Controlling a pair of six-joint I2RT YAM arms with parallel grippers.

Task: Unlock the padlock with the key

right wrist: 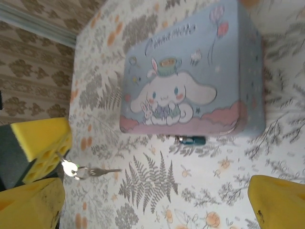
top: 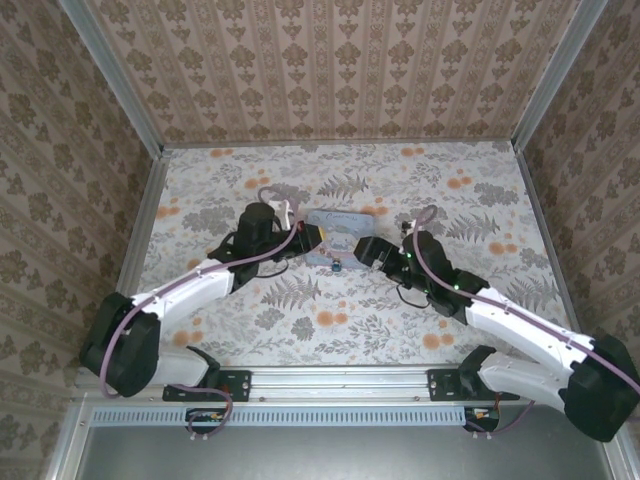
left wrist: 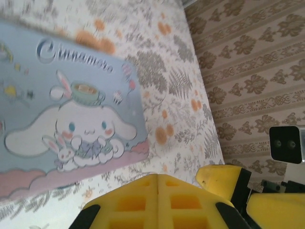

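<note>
The padlock (right wrist: 190,140), tiny and teal-tinted, lies against the near edge of the pale-blue cartoon tin (right wrist: 190,71); from above the padlock (top: 337,266) is a dark speck. The key (right wrist: 97,171) sticks out sideways on its ring from the tips of my left gripper's yellow fingers (right wrist: 42,143), pointing toward the padlock with a wide gap between them. My left gripper (left wrist: 158,177) is shut, pads pressed together, beside the tin's left end (top: 308,237). My right gripper (right wrist: 155,210) stands open in front of the padlock, with nothing between its fingers (top: 368,250).
The tin (top: 335,240) sits mid-table on the floral-patterned surface (top: 330,320). Patterned walls (top: 330,60) close in the back and both sides. A yellow finger (left wrist: 221,183) of the right gripper is close beside my left gripper.
</note>
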